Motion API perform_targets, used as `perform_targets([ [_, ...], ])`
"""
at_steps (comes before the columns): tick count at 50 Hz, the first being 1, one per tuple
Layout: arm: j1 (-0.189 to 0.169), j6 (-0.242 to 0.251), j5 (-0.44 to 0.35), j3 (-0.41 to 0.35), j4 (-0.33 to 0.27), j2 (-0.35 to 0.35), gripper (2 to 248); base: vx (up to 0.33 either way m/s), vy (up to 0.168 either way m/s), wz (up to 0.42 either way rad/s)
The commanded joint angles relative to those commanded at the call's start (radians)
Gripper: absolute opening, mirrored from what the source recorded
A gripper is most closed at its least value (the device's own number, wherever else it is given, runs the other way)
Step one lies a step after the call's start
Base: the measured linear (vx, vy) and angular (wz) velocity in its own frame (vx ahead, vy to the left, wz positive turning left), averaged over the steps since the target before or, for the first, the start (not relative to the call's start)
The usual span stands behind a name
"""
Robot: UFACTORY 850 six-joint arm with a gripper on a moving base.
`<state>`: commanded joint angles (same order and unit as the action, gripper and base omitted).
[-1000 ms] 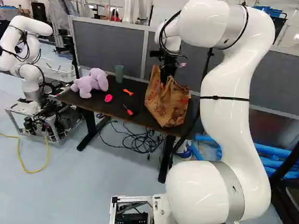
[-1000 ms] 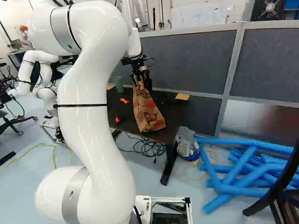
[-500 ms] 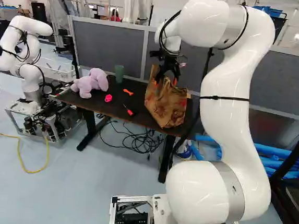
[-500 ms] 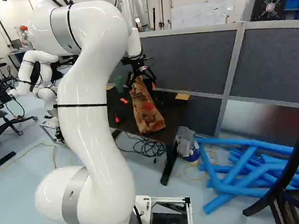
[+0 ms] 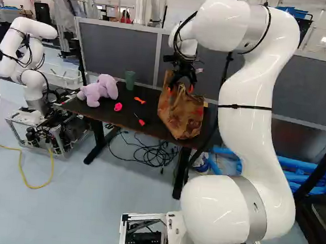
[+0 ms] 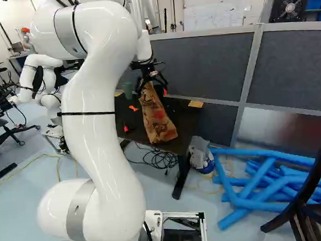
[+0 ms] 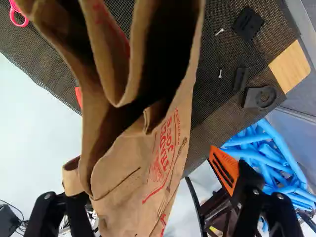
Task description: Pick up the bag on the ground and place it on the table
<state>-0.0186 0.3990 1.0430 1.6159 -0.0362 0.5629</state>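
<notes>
The bag (image 5: pixel 180 116) stands upright on the worktop (image 5: pixel 126 117), which seems to carry its weight, and the tool (image 5: pixel 180 90) hangs open about its crumpled top, fingers spread wide, presumably so it can rise without dragging the paper.

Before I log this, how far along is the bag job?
Looks nearly finished. Done: the paper bag sits on the table. In hand: nothing gripped; the gripper is open at the bag's top, its fingers spread wider than the paper between them. Left: probably just backing the arm away without snagging the bag.
</notes>
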Motion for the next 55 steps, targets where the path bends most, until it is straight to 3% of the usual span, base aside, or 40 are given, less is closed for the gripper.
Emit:
perform_targets([
  [21,0.000,0.000,0.000,-0.005,0.000,-0.030,247,0.000,0.000,0.000],
  [55,0.018,0.000,0.045,-0.047,0.000,-0.144,247,0.000,0.000,0.000],
])
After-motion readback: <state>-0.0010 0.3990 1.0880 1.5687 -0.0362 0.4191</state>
